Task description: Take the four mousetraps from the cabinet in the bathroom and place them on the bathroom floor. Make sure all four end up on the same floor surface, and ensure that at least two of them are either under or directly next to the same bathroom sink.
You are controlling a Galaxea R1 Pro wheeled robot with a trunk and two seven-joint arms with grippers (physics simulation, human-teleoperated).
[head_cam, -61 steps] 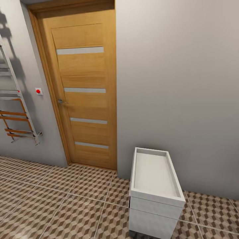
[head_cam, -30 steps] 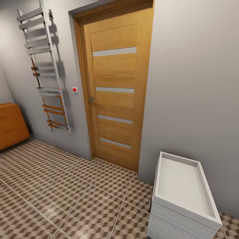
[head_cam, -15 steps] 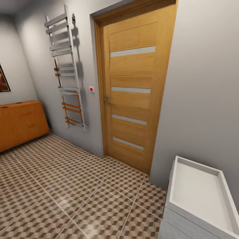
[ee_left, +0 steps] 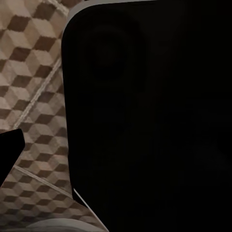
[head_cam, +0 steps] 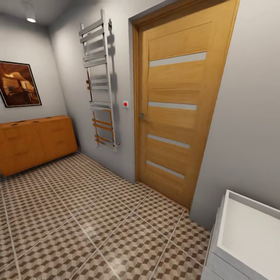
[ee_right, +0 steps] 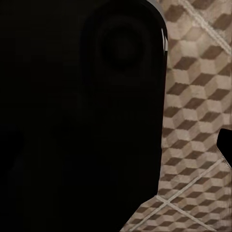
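Your view has swung left past the door over the last two seconds: the cabinet, absent at first, now stands left of the door at the far wall, beyond the towel rail, under a picture. The white unit still stands to the door's right. That puts your target off to the left; keep turning left towards it. No mousetraps can be made out from here; the fronts look closed. Both wrist views look down past dark housing to tiles, so the arms seem tucked low. Whether either tool is wide or narrow, you cannot tell.
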